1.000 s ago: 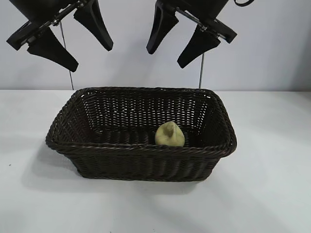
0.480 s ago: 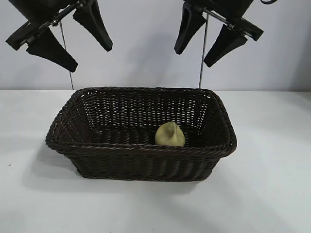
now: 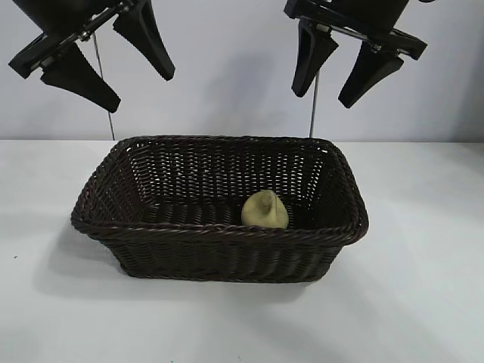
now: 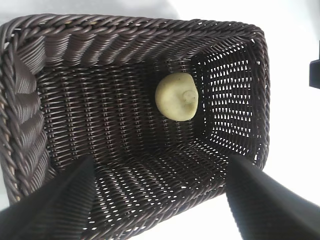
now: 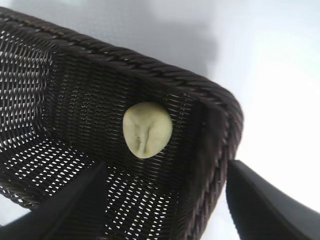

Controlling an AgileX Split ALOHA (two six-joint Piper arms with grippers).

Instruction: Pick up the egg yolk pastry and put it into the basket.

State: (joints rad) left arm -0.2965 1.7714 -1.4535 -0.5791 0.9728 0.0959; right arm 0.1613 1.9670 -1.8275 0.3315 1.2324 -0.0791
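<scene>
The pale yellow egg yolk pastry (image 3: 265,209) lies inside the dark brown wicker basket (image 3: 219,232), near its front wall and right of centre. It also shows on the basket floor in the left wrist view (image 4: 175,96) and in the right wrist view (image 5: 147,129). My left gripper (image 3: 140,83) hangs open high above the basket's left end, nothing between its fingers. High above the basket's right end, my right gripper (image 3: 329,97) is open too and holds nothing. Each wrist view looks down into the basket (image 4: 30,125) (image 5: 220,135) between spread black fingers.
The basket stands in the middle of a white table (image 3: 423,287), with bare tabletop on every side. A thin metal rod (image 3: 313,106) rises behind the basket at the right and another (image 3: 102,83) at the left, against a pale wall.
The right gripper has moved to the right and slightly down, away from above the basket's middle. The left gripper, the basket and the pastry have stayed where they were.
</scene>
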